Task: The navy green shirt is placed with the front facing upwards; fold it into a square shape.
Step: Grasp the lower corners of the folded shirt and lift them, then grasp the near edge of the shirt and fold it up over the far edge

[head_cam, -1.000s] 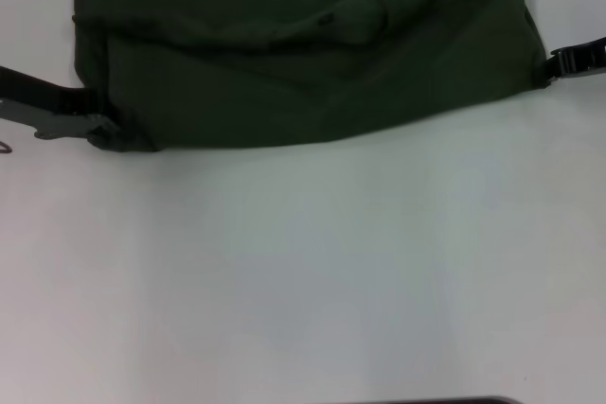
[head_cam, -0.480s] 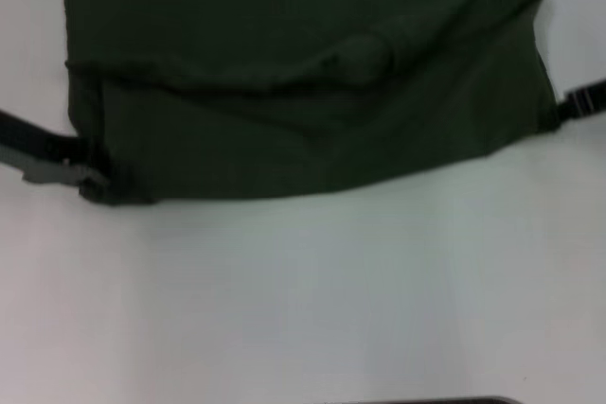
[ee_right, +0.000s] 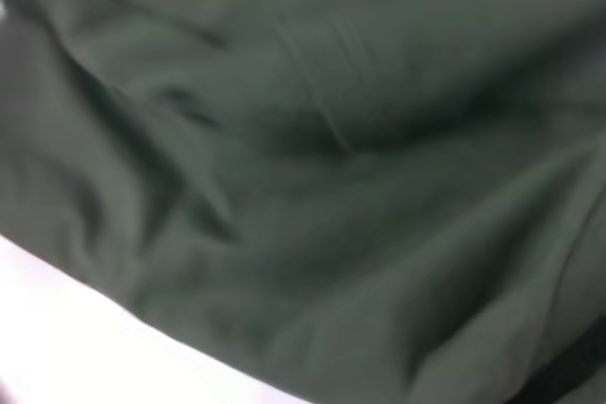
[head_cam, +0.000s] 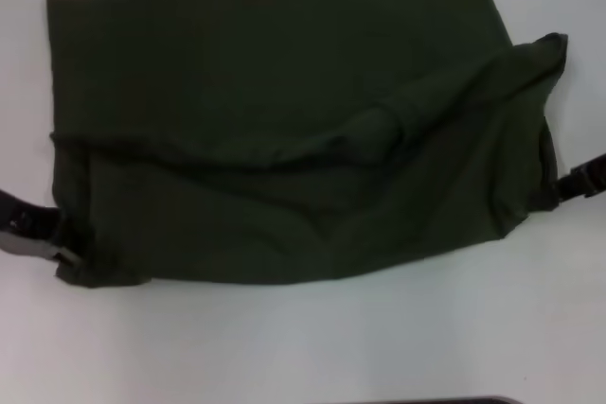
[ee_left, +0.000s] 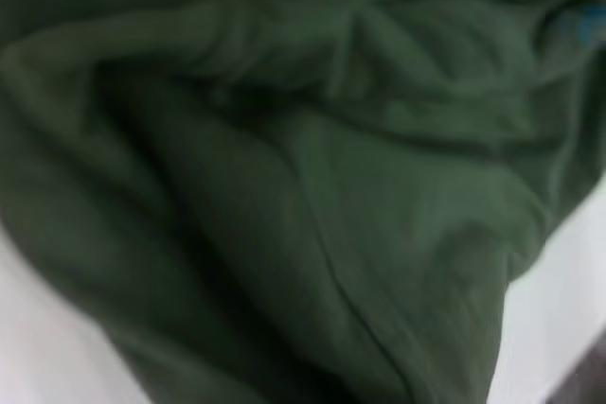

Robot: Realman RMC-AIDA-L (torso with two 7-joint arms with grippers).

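A plain white counter point(head_cam: 312, 338) fills the head view from about four o'clock round to eight o'clock, and shows again in the corners at ten and two o'clock. A thin dark strip point(head_cam: 426, 400) lies along the frame's edge at six o'clock, too little of it visible to identify.

- The navy green shirt point(head_cam: 284, 139) covers the far half of the white table point(head_cam: 303, 338), rumpled into raised folds near its middle.
- The left gripper point(head_cam: 66, 248) and right gripper point(head_cam: 554, 191) sit at its near corners.
- Bare table lies open along the near side.
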